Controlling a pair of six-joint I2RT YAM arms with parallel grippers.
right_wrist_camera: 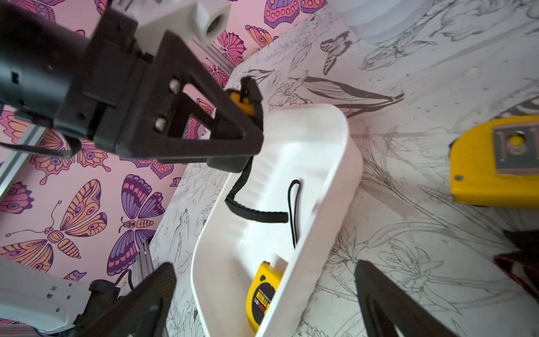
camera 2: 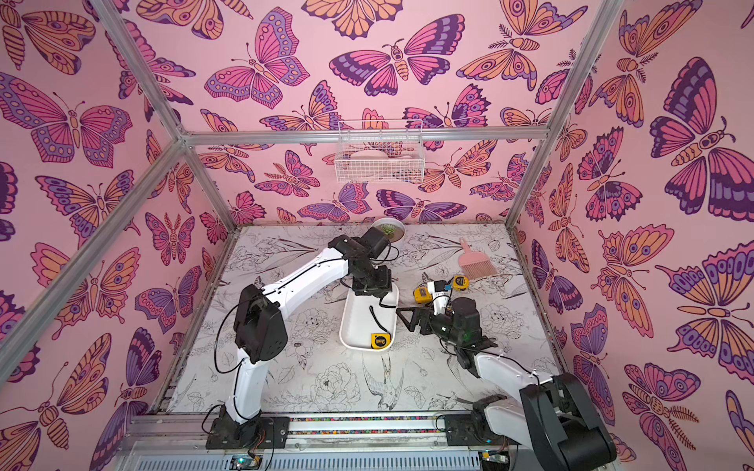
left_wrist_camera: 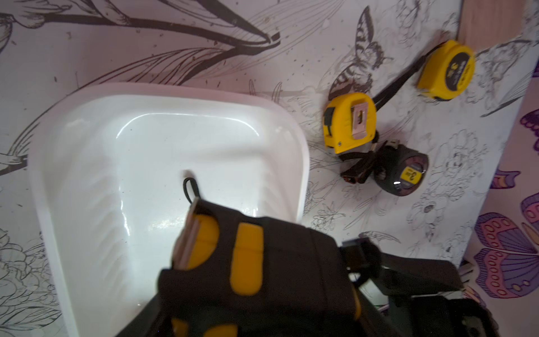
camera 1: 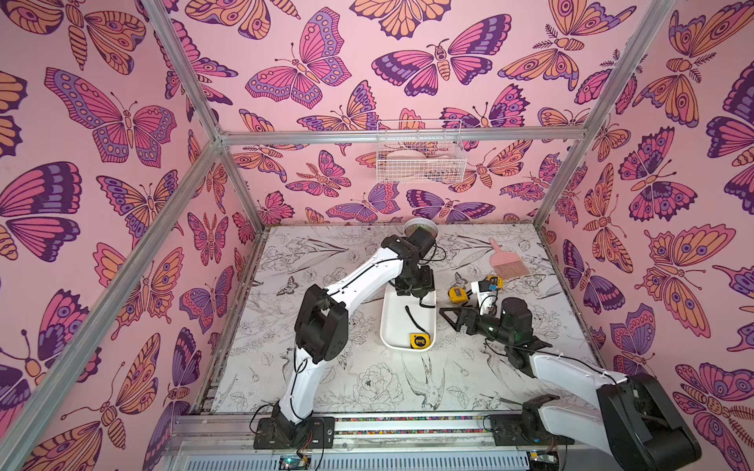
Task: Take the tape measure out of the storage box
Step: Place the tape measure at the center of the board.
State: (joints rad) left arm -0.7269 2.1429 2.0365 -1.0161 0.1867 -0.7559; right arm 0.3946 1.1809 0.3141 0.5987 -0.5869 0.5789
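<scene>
A yellow tape measure (camera 1: 419,341) lies in the near end of the white storage box (camera 1: 396,322), the right gripper (camera 1: 449,317) gapes empty just beside it, and over the far end the left gripper (right_wrist_camera: 246,116) clamps a black-and-yellow tape measure (left_wrist_camera: 239,262).

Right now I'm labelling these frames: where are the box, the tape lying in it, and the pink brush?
box (camera 1: 393,326): in a top view, on its bare floor.
tape (camera 1: 420,341): in a top view, on its round face.
brush (camera 1: 509,265): in a top view, on its bristles.
</scene>
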